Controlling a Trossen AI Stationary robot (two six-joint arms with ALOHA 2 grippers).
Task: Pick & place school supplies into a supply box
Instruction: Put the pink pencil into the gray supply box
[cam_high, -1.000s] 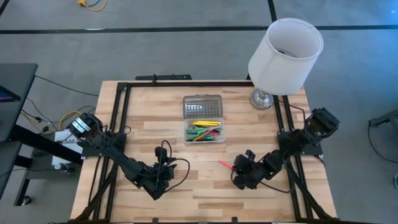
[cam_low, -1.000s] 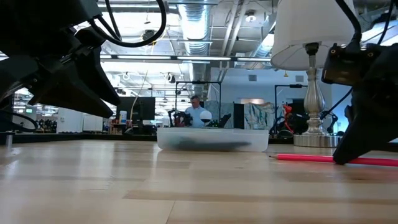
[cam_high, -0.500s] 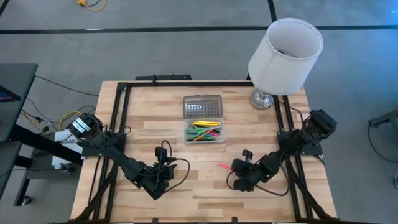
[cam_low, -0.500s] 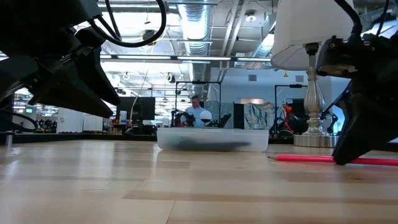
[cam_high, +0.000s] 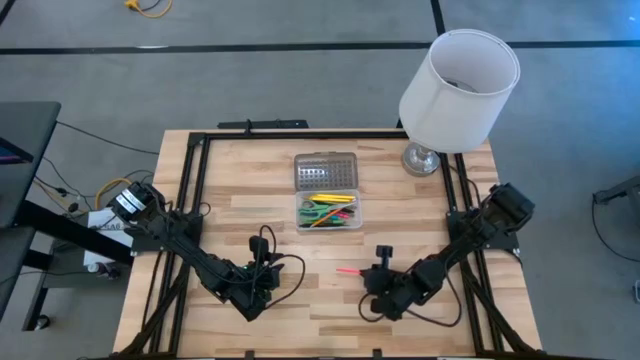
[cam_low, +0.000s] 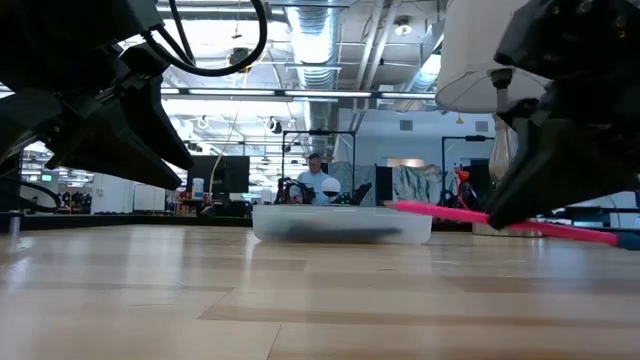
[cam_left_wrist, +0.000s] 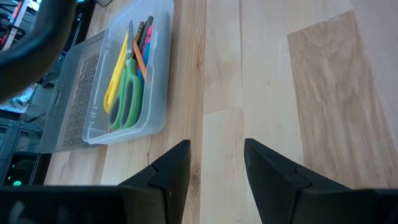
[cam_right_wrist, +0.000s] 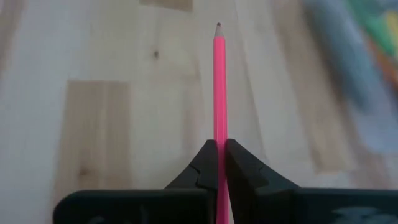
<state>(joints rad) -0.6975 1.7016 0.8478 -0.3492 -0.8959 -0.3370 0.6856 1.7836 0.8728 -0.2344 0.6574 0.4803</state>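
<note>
We are looking down on a wooden table (cam_high: 250, 205) that is carrying a white lamp (cam_high: 458, 88) at its far right corner, and no brand, label or writing is showing clearly enough for us to read anywhere. The left arm (cam_high: 190, 258) is waiting over the near left part of the table, its gripper (cam_left_wrist: 214, 171) standing apart with nothing between the fingers and pointing toward the box. The right arm (cam_high: 470, 245) is reaching in from the right edge, and its gripper (cam_right_wrist: 219, 163) is sitting clamped on a pink pencil (cam_right_wrist: 219, 87) near the middle front of the table, well apart from the box. In the low view that pencil (cam_low: 450, 213) is hanging tilted clear of the tabletop, its tip pointing toward the left. The box (cam_high: 328, 212) is lying at the centre of the table, its dotted lid (cam_high: 326, 171) folded flat open on the far side. Inside it we are seeing green scissors (cam_left_wrist: 127, 99), a yellow marker (cam_left_wrist: 117, 78), and several thin pencils crowded along one wall, too tangled for us to count.
</note>
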